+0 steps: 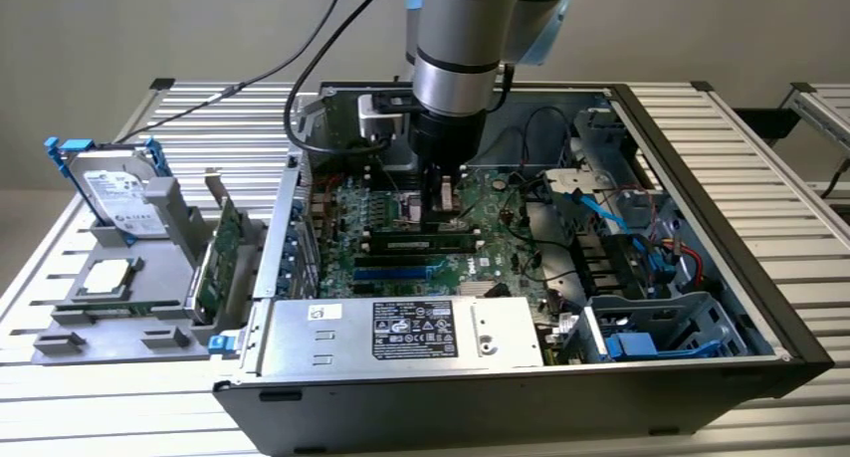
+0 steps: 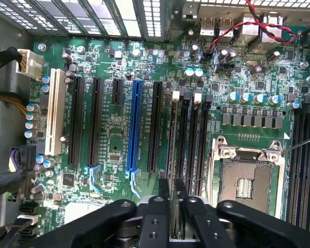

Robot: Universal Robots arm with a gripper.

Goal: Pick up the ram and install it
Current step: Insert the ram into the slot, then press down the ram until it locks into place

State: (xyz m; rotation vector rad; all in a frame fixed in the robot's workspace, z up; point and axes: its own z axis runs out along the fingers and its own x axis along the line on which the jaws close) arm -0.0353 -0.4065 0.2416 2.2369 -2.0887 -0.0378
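The open computer case (image 1: 743, 278) fills most of the slatted table (image 1: 80, 427), its walls rising close around the motherboard (image 2: 113, 134). The arm (image 1: 459, 39) comes straight down into the middle, with cables and a drive cage crowding the exterior view's right. The gripper (image 2: 171, 194) hangs low over the memory slots beside the processor socket (image 2: 245, 181); its fingers (image 2: 163, 188) are closing around the ram (image 2: 173, 155), not yet gripping it; the ram stands on edge in line with one slot, tightly flanked by neighbouring slots.
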